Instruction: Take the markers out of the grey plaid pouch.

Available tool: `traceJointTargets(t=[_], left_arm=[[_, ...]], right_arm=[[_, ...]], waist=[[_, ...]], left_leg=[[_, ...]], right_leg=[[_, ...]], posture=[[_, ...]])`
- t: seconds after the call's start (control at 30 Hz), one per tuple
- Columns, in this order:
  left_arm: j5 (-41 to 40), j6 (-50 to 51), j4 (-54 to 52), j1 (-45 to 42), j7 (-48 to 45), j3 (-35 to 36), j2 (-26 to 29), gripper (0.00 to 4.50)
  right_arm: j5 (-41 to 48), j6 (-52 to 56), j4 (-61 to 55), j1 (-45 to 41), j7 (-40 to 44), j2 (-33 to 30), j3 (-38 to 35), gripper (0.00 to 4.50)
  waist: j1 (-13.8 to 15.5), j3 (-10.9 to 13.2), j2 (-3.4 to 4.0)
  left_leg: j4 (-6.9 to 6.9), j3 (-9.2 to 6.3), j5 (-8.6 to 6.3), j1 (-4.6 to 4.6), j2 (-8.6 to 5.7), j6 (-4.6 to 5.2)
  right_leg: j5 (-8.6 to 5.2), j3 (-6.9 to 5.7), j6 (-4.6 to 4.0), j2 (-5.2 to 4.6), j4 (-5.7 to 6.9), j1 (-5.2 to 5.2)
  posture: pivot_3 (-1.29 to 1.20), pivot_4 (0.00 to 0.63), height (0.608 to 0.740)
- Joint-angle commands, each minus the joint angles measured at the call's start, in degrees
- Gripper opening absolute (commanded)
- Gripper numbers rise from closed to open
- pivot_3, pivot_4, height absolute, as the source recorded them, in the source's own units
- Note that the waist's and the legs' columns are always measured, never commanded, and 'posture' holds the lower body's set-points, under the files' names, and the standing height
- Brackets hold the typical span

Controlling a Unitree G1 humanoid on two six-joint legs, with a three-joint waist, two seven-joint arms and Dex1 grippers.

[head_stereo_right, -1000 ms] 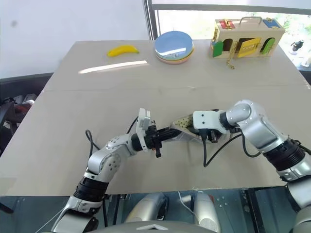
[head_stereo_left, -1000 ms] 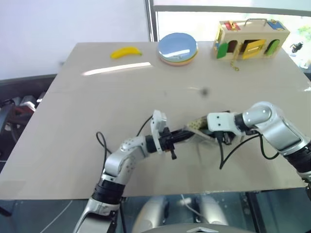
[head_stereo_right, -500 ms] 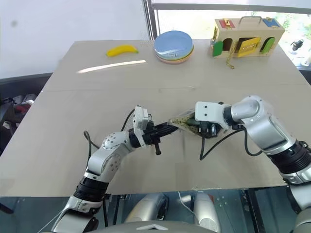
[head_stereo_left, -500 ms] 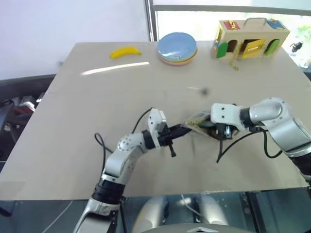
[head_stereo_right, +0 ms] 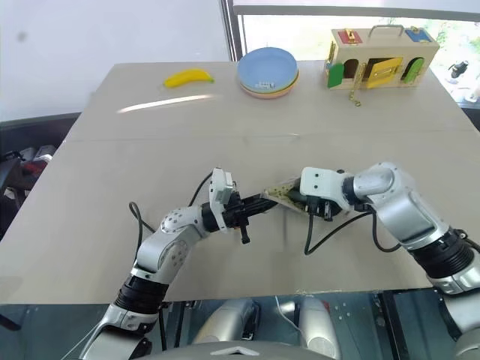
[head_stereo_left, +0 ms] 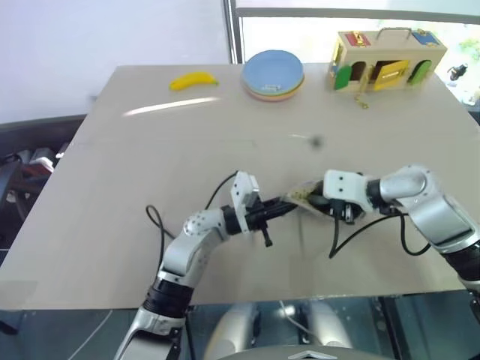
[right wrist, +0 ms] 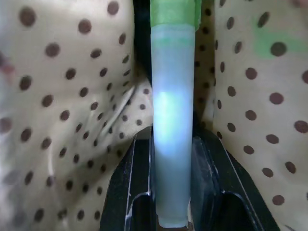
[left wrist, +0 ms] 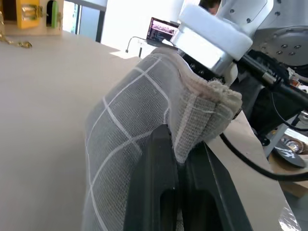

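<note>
Step in hand: drawing the light green marker (right wrist: 172,120) out of the grey plaid pouch (left wrist: 139,144); judged under way, not finished.
Left gripper (head_stereo_left: 279,209): fingers pressed fully together on a fold of the pouch's plaid fabric, as the left wrist view shows; it holds the pouch up off the table (head_stereo_left: 150,150).
Right gripper (right wrist: 172,159): fingers nearly closed on the barrel of the light green marker, one finger on either side; its tip sits inside the pouch mouth, against the pale brown-dotted lining (right wrist: 72,96).
Pouch, place: between the two grippers, in the near half of the table, well apart from the far edge.
Markers: the green one is still mostly inside the pouch; the red one cannot be made out.
Next move, judged: pull the right gripper back along the marker's own line while the left keeps the pouch steady, then set the marker on bare table.
Risk, judged: the soft pouch may drag along with the marker.
Others: banana (head_stereo_left: 194,80), stacked plates (head_stereo_left: 273,74) and wooden toy box (head_stereo_left: 388,60) along the far edge.
</note>
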Motion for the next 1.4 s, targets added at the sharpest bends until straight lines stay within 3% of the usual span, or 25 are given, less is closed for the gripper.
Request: traceJointTargets(t=[0.03, 0.43, 0.5, 0.53, 0.8, 0.97, 1.33, 1.4], left_arm=[[-0.63, 0.41, -0.89, 0.26, -1.34, -1.06, -0.38, 0.00], [0.57, -0.24, -0.90, 0.80, -1.63, -1.62, -0.42, 0.00], [0.61, -0.23, -0.70, 0.62, -1.58, -1.64, -0.54, 0.00], [0.63, -0.21, -0.66, 0.59, -1.61, -1.65, -0.58, 0.00], [0.85, -0.25, -0.39, 0.55, -1.78, -1.54, -0.94, 0.00], [1.05, -0.34, -0.30, 0.54, -1.63, -1.39, -1.24, 0.00], [1.12, -0.24, -0.47, 0.74, -1.49, -1.12, -1.25, 0.00], [1.03, -0.12, -0.54, 0.81, -1.58, -1.17, -1.22, 0.00]], right_arm=[[-0.81, -1.68, 1.11, 0.33, 0.54, 0.47, 0.88, 0.39], [0.67, -1.54, 0.29, 1.27, 2.20, 1.54, -0.68, 0.39], [0.27, -1.24, 0.35, 1.37, 2.34, 1.57, -0.64, 1.42], [-0.10, -1.46, 0.48, 1.49, 1.99, 1.70, -0.66, 1.72], [-1.18, -2.81, 2.01, 1.81, 1.59, 1.93, -0.48, 1.72], [-0.97, -3.60, 1.56, 0.88, 1.63, 2.55, -0.90, 0.26], [2.16, -0.55, -5.77, 0.91, 3.20, 2.10, -3.66, 0.27], [3.30, 0.82, -7.06, 1.16, 3.93, 1.60, -3.77, 1.30]], waist=[[0.01, -0.01, -0.01], [-0.01, -0.01, -0.01], [-0.03, -0.01, -0.01], [-0.01, -0.01, -0.01], [0.09, -0.01, -0.01], [0.08, -0.01, -0.01], [0.12, -0.01, -0.01], [0.13, 0.00, -0.01]], left_leg=[[0.00, 0.00, 0.00, 0.00, 0.00, 0.00], [0.01, 0.00, 0.00, 0.09, 0.01, 0.00], [0.01, 0.00, 0.00, 0.09, 0.01, 0.00], [0.01, 0.01, 0.00, 0.10, 0.01, 0.00], [0.01, 0.00, 0.00, 0.10, 0.00, 0.00], [0.01, 0.00, 0.00, 0.10, 0.00, 0.00], [-0.02, -0.01, 0.00, 0.05, 0.00, 0.00], [-0.02, -0.01, 0.00, 0.03, 0.00, 0.00]], right_leg=[[0.00, 0.00, 0.00, 0.00, 0.00, 0.01], [0.00, 0.01, 0.00, 0.00, 0.02, 0.03], [0.00, 0.02, 0.00, 0.00, 0.03, 0.03], [0.00, 0.02, 0.00, 0.00, 0.03, 0.03], [0.00, 0.01, 0.00, 0.00, 0.02, 0.03], [0.00, 0.01, 0.00, 0.00, 0.02, 0.03], [0.00, 0.01, 0.00, -0.01, 0.00, 0.02], [0.00, 0.01, 0.00, -0.01, -0.01, 0.02]], posture=[[0.00, 0.150, 0.740], [0.00, 0.150, 0.740], [0.00, 0.150, 0.740], [0.00, 0.150, 0.740], [0.00, 0.150, 0.740], [0.00, 0.150, 0.740], [0.00, 0.150, 0.740], [0.00, 0.150, 0.740]])
